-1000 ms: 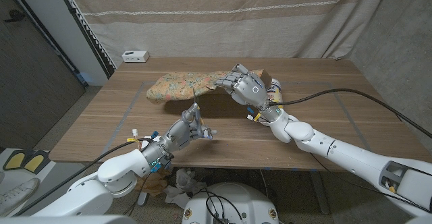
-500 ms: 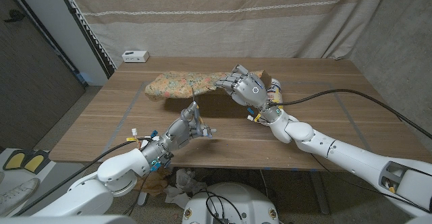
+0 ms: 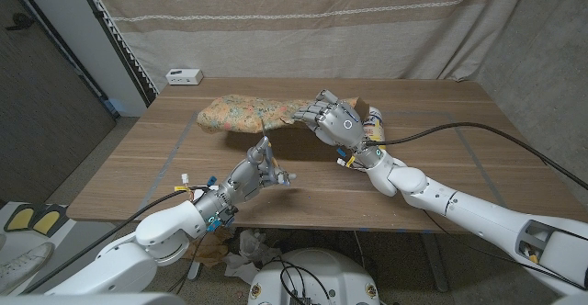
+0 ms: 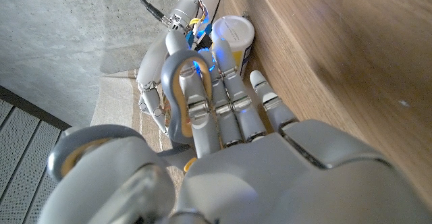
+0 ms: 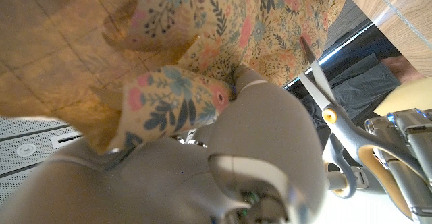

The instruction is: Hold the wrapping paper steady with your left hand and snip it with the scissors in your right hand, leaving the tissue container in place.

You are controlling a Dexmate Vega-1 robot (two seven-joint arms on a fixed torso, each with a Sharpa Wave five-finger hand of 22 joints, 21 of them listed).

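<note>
The floral-patterned wrapping paper sheet (image 3: 253,117) is thin, light and limp. It hangs lifted over the far wooden surface (image 3: 165,172), grasped by the right robot hand (image 3: 333,119). The left robot hand (image 3: 257,169) grips grey-handled scissors (image 5: 337,126). Keep the grasp near the cut line.

Even, dim indoor light falls on the bench (image 3: 165,172), with soft shadows under the arms. Both wrist views are blurred up close, and straight edges bow toward the head view's corners.
</note>
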